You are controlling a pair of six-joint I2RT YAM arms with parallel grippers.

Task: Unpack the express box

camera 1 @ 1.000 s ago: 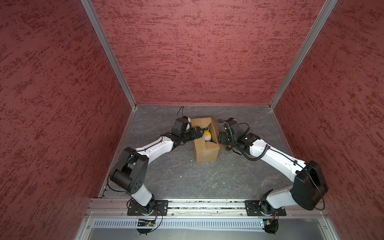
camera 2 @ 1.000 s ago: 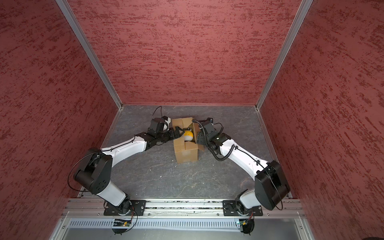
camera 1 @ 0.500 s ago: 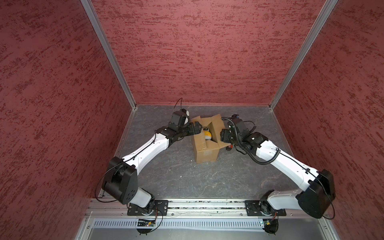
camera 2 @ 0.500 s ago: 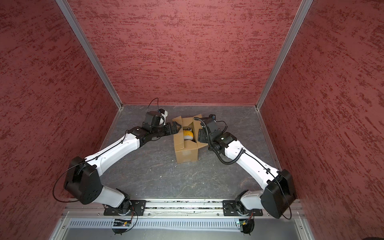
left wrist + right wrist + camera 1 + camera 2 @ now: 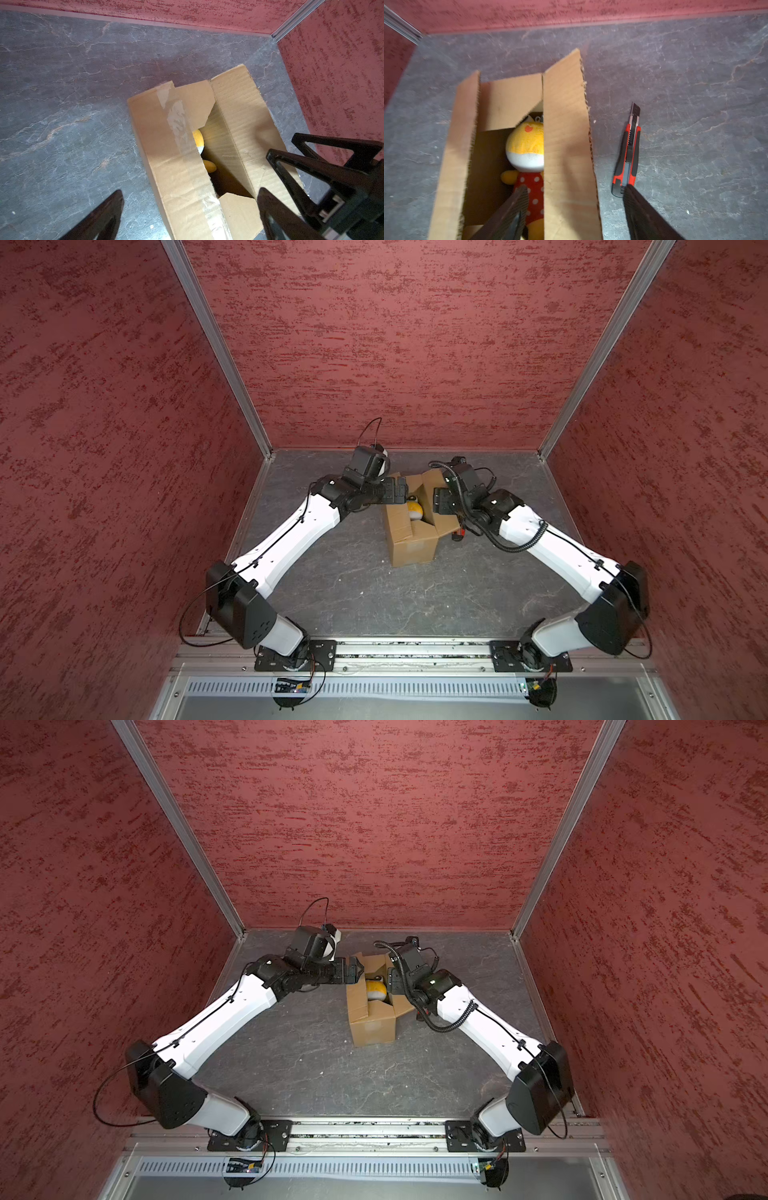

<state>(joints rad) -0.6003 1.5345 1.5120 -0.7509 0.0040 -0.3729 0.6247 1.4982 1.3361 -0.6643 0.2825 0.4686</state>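
Express box (image 5: 413, 549) stands on the grey tabletop (image 5: 353, 585) toward the back wall, between the two arms, in both top views (image 5: 374, 1029). Its top flaps are up and parted, and a yellow-and-white plush toy (image 5: 414, 510) shows inside (image 5: 377, 990). The left gripper (image 5: 399, 491) hovers at the box's left flap, and the right gripper (image 5: 440, 501) at the raised right flap. Part of a red knife (image 5: 457, 536) peeks out on the tabletop just beside the box, under the right arm.

From the left wrist, the left gripper (image 5: 191, 191) is spread wide and holds nothing: one finger (image 5: 108, 216) hangs over bare tabletop, the other over the far side of the box (image 5: 176, 166). Torn clear tape (image 5: 176, 118) runs along the near flap. A sliver of the toy (image 5: 198, 138) shows in the gap. The right gripper (image 5: 301, 158) comes in from the side.

From the right wrist, the right gripper (image 5: 575, 188) is released, with the upright flap of the box (image 5: 564, 145) between its fingers (image 5: 508, 214) but not pinched. One finger is above the toy (image 5: 527, 145), which wears a red dotted dress. The other is outside the box, by the knife (image 5: 628, 153), whose blade is out.
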